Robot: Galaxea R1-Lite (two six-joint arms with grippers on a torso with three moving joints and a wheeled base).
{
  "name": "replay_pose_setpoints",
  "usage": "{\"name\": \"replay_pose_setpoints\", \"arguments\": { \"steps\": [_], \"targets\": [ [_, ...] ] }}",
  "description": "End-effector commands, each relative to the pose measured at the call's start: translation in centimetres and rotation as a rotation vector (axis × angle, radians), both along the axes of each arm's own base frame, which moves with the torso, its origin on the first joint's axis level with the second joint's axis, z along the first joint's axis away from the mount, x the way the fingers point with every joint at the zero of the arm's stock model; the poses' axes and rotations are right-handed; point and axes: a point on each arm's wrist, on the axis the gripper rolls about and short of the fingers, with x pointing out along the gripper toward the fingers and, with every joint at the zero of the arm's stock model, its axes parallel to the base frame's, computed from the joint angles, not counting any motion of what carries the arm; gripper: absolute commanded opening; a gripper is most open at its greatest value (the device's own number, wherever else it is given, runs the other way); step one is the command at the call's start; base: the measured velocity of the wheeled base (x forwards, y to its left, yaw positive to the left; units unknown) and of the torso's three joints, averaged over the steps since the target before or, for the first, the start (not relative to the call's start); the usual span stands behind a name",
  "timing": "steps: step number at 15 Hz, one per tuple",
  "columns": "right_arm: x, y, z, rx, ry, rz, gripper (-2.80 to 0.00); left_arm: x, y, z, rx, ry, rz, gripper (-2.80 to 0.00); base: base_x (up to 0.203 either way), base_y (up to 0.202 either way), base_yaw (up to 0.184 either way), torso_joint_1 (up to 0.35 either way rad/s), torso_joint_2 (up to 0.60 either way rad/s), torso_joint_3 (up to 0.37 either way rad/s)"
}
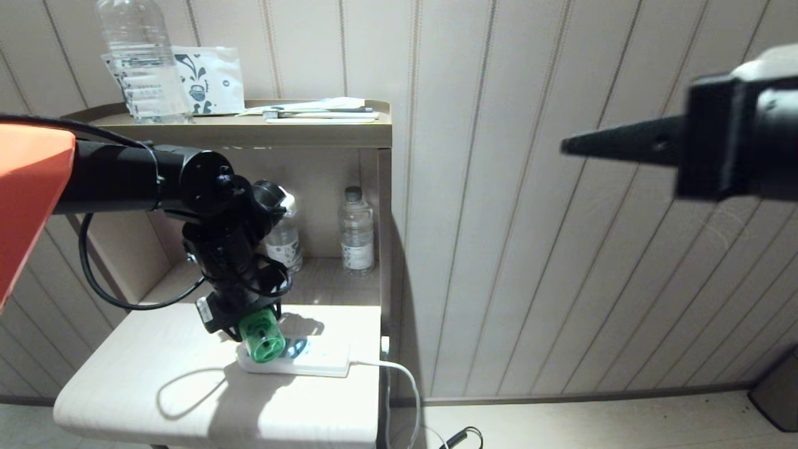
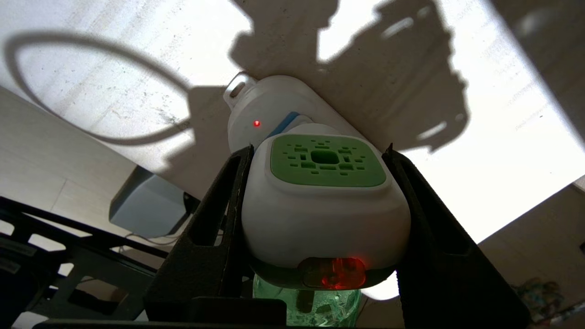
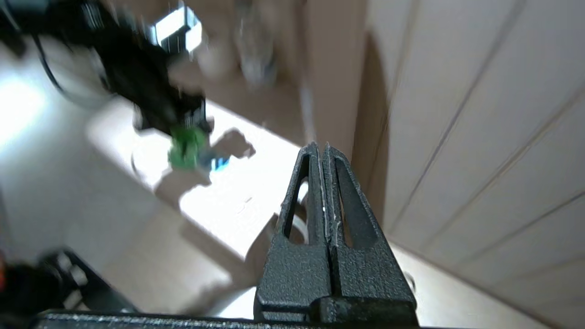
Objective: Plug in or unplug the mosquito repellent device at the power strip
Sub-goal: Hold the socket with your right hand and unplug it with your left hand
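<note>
My left end effector [image 2: 322, 214] clamps the mosquito repellent device [image 2: 324, 201] from both sides; the device sits on the power strip [image 1: 312, 360] at lower left of the head view, lamp glowing red. If I pull at an angle, the strip could lift off the surface [image 1: 156, 349] or the 2 prongs bind. My right end effector [image 3: 325, 192], fingers pressed together and empty, hangs at upper right.

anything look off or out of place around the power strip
Nothing stands out. The left gripper is clamped on the mosquito repellent device, which sits on the power strip with a red light glowing on each. The strip lies flat on the table. The right gripper is shut, off by the wall.
</note>
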Motion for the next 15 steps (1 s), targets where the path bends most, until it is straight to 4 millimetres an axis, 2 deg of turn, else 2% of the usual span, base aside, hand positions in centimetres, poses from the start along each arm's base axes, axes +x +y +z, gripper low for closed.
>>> {"name": "replay_pose_setpoints", "arguments": {
  "steps": [1,9,15],
  "targets": [
    [2.1,5.5,-4.0,-0.143,0.103,0.056,-2.8,-0.1,0.1,-0.2,0.006,0.013,0.007,-2.8,0.0,0.0,0.0,0.0,0.0,0.0],
    [3.2,14.2,-12.4,-0.376,0.255,0.181,-2.8,-0.2,0.1,-0.4,0.008,0.02,0.008,-2.8,0.0,0.0,0.0,0.0,0.0,0.0],
    [4.4,17.0,-17.4,-0.462,0.364,0.231,-2.8,-0.1,-0.1,-0.4,0.006,0.018,0.003,-2.8,0.0,0.0,0.0,0.0,0.0,0.0]
  ]
}}
